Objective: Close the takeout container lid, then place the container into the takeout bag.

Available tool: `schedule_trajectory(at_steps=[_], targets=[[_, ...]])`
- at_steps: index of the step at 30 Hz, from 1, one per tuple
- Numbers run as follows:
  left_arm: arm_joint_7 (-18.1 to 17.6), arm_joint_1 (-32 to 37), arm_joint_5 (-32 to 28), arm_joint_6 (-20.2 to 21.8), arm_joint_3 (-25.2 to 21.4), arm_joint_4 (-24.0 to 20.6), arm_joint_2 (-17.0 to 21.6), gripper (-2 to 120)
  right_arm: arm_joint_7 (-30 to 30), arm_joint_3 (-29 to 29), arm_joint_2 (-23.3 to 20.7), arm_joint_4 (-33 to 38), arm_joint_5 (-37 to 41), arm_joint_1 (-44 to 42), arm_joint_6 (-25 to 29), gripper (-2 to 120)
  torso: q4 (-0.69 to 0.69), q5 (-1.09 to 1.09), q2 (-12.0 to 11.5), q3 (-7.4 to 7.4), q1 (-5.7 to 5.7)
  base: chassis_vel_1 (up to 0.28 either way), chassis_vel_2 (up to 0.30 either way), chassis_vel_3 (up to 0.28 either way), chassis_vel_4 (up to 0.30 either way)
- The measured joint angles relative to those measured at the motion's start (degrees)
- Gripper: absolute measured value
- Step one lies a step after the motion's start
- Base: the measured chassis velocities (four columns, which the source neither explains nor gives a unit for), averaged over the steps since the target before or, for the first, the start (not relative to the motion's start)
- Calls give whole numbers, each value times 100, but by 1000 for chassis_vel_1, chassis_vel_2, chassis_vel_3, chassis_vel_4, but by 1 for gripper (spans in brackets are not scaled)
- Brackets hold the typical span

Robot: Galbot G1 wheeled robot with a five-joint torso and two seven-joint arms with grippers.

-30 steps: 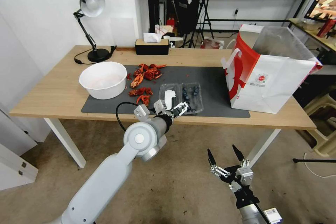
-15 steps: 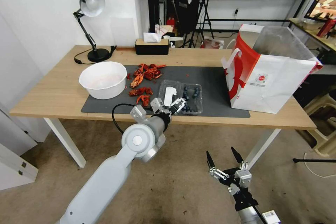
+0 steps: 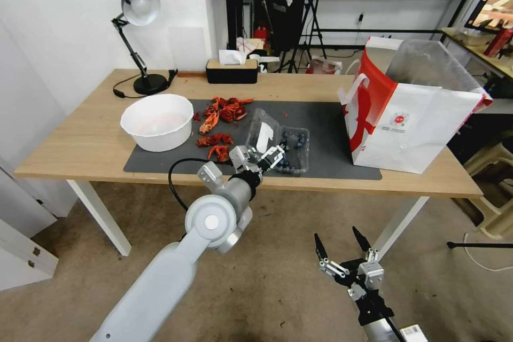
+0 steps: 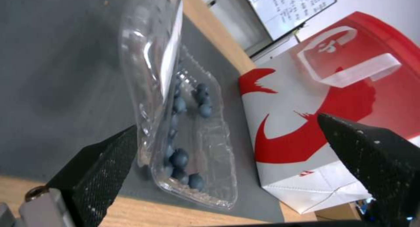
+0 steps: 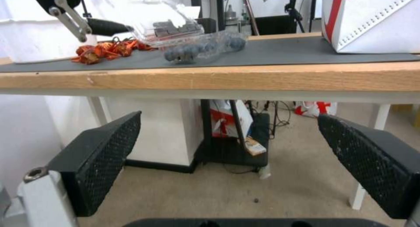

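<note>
The takeout container (image 3: 295, 150) is a small clear clamshell with blueberries, lying on the dark mat near the table's front edge. Its lid (image 3: 263, 129) stands tilted up on the hinge over the berry tray (image 4: 197, 148). My left gripper (image 3: 260, 156) is open at the container's near side, and one finger (image 4: 100, 168) rests against the outer face of the lid (image 4: 149, 66). The takeout bag (image 3: 417, 128), white with a red stripe, stands open at the table's right end. My right gripper (image 3: 344, 248) hangs open below the table edge, in front of the container (image 5: 201, 48).
A round white bowl (image 3: 157, 120) sits on the left of the grey mat (image 3: 320, 117), with red crayfish shells (image 3: 222, 112) beside it. A desk lamp (image 3: 140, 37) and a tissue box (image 3: 232, 70) stand at the back. Bare mat lies between container and bag.
The lid has swung up from lying flat beside the tray to standing tilted over it, with the left gripper pushing in under it. The right gripper has sunk slightly.
</note>
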Motion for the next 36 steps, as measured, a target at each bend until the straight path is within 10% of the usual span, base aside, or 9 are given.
schedule_trajectory(at_steps=[36], targets=[[2560, -218, 1949, -369, 370, 512, 534, 100, -5, 27, 105, 31, -91, -136, 174, 100, 0, 0, 1, 0, 0, 0, 0, 0, 0]])
